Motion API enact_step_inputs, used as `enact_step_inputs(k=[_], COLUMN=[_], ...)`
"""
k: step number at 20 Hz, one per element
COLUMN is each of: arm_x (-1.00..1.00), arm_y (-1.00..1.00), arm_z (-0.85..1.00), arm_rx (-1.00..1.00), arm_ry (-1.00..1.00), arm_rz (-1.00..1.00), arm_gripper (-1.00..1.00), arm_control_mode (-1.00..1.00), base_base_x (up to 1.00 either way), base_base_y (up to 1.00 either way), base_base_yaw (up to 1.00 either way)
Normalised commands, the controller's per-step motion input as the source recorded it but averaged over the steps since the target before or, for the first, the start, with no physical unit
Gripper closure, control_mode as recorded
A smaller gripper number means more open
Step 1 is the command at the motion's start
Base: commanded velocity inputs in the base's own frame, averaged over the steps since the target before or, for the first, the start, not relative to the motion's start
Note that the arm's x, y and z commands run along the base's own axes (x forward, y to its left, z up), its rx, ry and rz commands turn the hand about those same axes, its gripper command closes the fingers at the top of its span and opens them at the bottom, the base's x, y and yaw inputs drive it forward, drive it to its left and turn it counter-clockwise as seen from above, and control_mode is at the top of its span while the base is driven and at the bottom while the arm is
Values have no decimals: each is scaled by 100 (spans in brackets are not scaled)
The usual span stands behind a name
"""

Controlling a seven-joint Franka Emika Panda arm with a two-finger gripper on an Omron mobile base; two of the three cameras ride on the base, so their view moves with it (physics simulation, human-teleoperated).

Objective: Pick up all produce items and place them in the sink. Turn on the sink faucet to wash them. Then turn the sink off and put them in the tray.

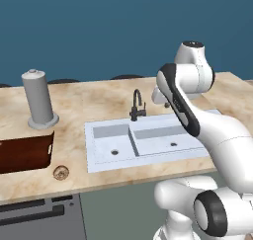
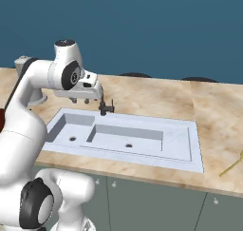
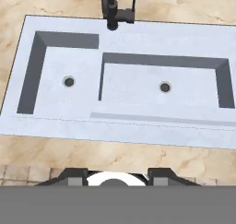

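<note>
The pale double-basin sink (image 1: 99, 150) (image 2: 182, 149) (image 3: 138, 126) is set into the marble counter, and both basins are empty. The black gooseneck faucet (image 1: 137, 105) (image 2: 104, 106) (image 3: 113, 11) stands at its back rim. My gripper (image 2: 79, 101) (image 3: 117, 174) hangs open above the sink, just left of the faucet, with nothing between its fingers. The tan-brown mottled produce item (image 1: 61, 173) lies on the counter near the front edge, left of the sink. The dark reddish-brown tray (image 1: 24, 152) sits just behind it at the left. The glossy red item is out of view.
A tall grey cylinder (image 1: 39, 100) stands on the counter behind the tray. A thin yellow stick (image 2: 232, 166) lies on the counter right of the sink. My own arm crosses in front of the sink's right end in the left base view.
</note>
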Motion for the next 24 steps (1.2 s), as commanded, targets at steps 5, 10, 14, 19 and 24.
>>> enact_step_inputs(k=[5, 10, 14, 19, 24], arm_x=[-39, -77, -57, -10, 20], arm_y=[16, 93, 100, 100, 100], arm_z=[-2, -9, -18, -27, -45], arm_rx=[0, 0, 0, 0, -4], arm_ry=[0, 7, 13, 17, 26], arm_rz=[11, 20, 24, 27, 16], arm_gripper=[-100, -100, -100, -100, -100], arm_control_mode=[-100, -100, -100, -100, -100], base_base_x=[0, 0, 0, 0, 0], base_base_y=[0, 0, 0, 0, 0], base_base_yaw=[0, 0, 0, 0, 0])
